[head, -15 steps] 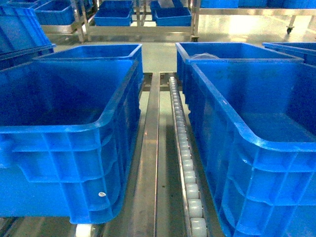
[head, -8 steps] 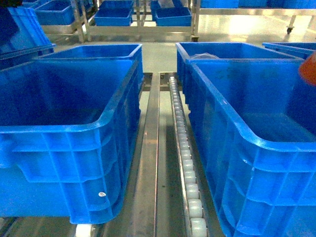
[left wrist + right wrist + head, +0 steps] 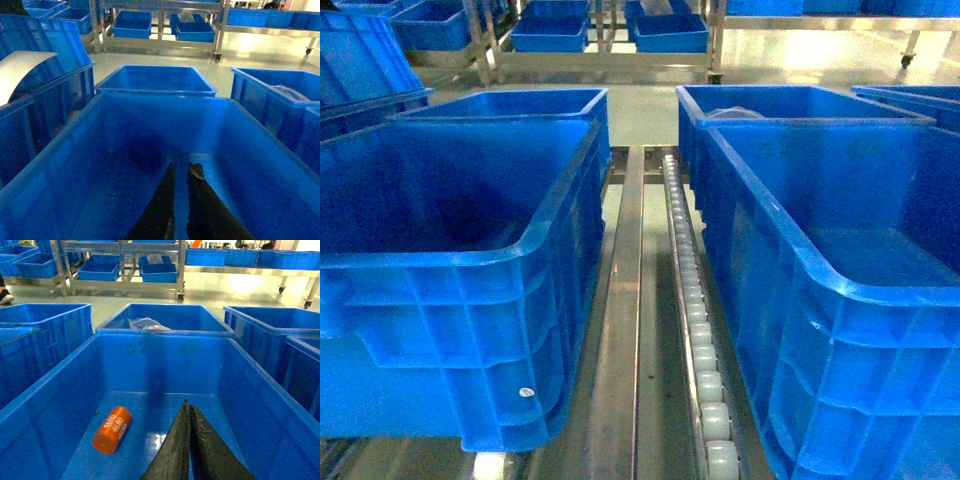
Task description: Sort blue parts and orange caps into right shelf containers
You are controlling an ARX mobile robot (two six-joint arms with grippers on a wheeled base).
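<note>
An orange cap (image 3: 112, 429) with white lettering lies on its side on the floor of a large blue crate (image 3: 165, 335). My right gripper (image 3: 188, 404) hangs over that crate's floor to the right of the cap, shut and empty. My left gripper (image 3: 183, 166) is inside another blue crate (image 3: 160, 96), its fingers a narrow gap apart with nothing between them. A dark patch (image 3: 145, 152) shows on that crate's floor ahead of it; I cannot tell whether it is a blue part. Neither gripper appears in the head view, which shows the left crate (image 3: 450, 260) and the right crate (image 3: 790, 240).
A steel rail and a roller track (image 3: 692, 300) run between the two crates. Behind each stands another blue crate; the far right one holds a clear plastic bag (image 3: 145, 324). Metal racks with blue bins (image 3: 550, 35) line the back.
Half a second ago an orange blur showed at the right edge of the head view and a dark shape at its top left. The blur is gone now, but a bit of the dark shape still shows.
</note>
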